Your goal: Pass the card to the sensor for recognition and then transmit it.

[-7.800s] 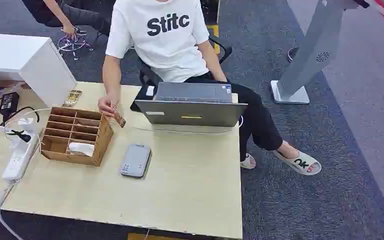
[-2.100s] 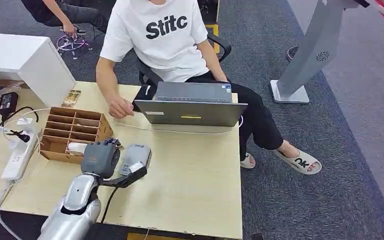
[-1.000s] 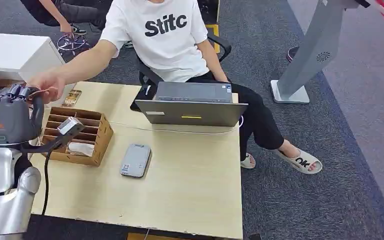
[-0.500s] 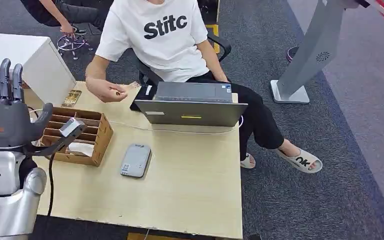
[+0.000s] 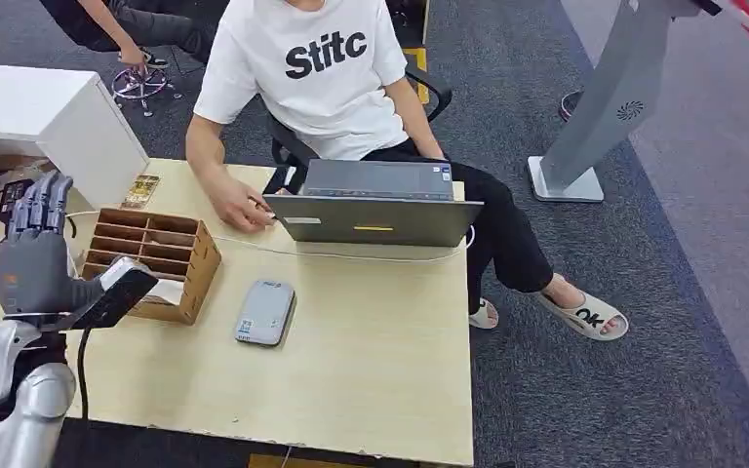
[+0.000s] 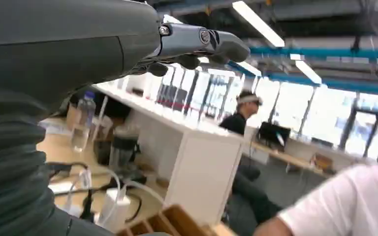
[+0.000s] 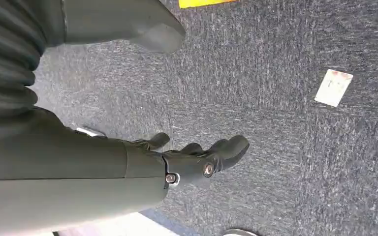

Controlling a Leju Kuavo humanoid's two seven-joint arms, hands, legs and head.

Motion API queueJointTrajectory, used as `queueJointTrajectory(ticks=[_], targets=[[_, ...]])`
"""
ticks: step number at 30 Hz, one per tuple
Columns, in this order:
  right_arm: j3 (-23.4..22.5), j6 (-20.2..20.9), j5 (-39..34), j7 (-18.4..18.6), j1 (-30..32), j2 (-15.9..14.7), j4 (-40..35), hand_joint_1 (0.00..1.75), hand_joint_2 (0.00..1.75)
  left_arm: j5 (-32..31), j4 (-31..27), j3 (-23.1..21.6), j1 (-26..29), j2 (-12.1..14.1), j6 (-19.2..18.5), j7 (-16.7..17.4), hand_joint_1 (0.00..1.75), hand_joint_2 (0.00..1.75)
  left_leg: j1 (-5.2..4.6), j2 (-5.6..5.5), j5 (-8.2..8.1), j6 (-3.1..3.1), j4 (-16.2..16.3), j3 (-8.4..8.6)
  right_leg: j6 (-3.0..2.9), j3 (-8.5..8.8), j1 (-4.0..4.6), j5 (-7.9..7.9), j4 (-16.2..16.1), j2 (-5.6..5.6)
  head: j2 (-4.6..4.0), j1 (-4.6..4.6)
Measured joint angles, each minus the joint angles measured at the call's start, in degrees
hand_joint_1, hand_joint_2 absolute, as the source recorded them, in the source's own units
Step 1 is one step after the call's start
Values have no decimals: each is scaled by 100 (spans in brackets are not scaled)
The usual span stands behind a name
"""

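Left hand now held over the counter's left edge, fingers straight and apart, holding nothing; a second ago raised beside the person's reaching hand, half a second ago already spread and bare. Card gone from the robot, apparently taken by the person, whose hand now rests at the far edge beside the laptop; card itself too small to make out there. Handover judged done, so task near its end. Wooden organizer just right of the left hand, sensor further right, mid-counter. Wide bare room along the near edge and right half for pulling the arm back. Right hand hanging over grey carpet, fingers loosely curved, holding nothing.
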Motion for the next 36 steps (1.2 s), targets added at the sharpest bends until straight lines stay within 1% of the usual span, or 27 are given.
queueJointTrajectory(ticks=[1, 2, 3, 6, 10, 14, 18, 21, 26, 28, 32, 36], targets=[[-13, 2, 0, -22, 1, 0, 0, 0, 175, 228, 0, 2, 34, 70, -306, -24, 0, 175, 0, 3, 0, 0, -2, 1, 0, 0, 0, 0, 1, 5, 0, 0], [-33, 4, 2, -44, 7, 0, 0, 0, 175, 527, -2, 31, 96, 195, -607, -90, 0, 175, 0, 11, 0, 0, -2, 4, 0, -2, 0, 0, 1, 9, 0, 0], [-44, 7, 4, -61, 18, 0, 0, 0, 175, 774, -7, 81, 175, 308, -806, -160, 0, 175, 0, 16, 0, 0, -2, 4, -1, -5, 0, 0, 2, 16, 0, 0], [-92, 7, 39, -92, 34, 0, 0, 0, 175, 1201, -135, 244, 421, 646, -1174, -251, 0, 175, 1, 15, 0, 0, -2, 2, -1, -8, 1, -1, 4, 14, 0, 0], [-135, 11, 68, -120, 34, 0, 0, 0, 175, 1422, -370, 376, 708, 1023, -1485, -286, 0, 175, 1, 12, 0, 0, -4, -2, -1, -11, 1, -2, 3, 10, 0, 0], [-149, 15, 120, -120, 33, 0, 0, 0, 175, 1492, -496, 411, 859, 1322, -1719, -159, 0, 175, 1, 12, 0, 0, -4, -2, -1, -10, 0, -1, 2, 9, 0, 0], [-151, 15, 155, -118, 32, 0, 0, 0, 175, 1486, -542, 411, 942, 1462, -1802, -103, 0, 175, 0, 9, 1, -1, -3, -1, -2, -8, 0, 0, 2, 6, 0, 0], [-151, 24, 177, -98, 32, 0, 0, 0, 175, 1328, -540, 411, 987, 1477, -1806, 9, 0, 175, 0, 9, 1, 0, -3, 0, -2, -8, 0, 1, 2, 6, 0, 0], [-151, 59, 225, -98, 26, 0, 0, 0, 175, 1176, -520, 402, 994, 1442, -1752, 22, 0, 175, 0, 8, 0, 0, -3, 0, -2, -11, 0, 0, 2, 7, 0, 0], [-151, 72, 255, -98, 23, 0, 0, 0, 175, 1014, -483, 391, 980, 1414, -1674, 55, 0, 175, 0, 9, 0, -1, -3, -1, -2, -15, 0, 0, 0, 7, 0, 0], [-151, 101, 343, -87, 9, 0, 0, 0, 175, 620, -247, 271, 791, 1237, -1325, 109, 0, 175, -1, 8, 1, 0, -3, -2, -2, -14, -1, 1, 0, 5, 0, 0], [-151, 109, 402, -83, 3, 0, 0, 0, 175, 423, -9, 114, 627, 1020, -1120, 105, 0, 175, -1, 10, 1, 0, -2, -1, -4, -14, 0, 5, 0, 9, 0, 0]])
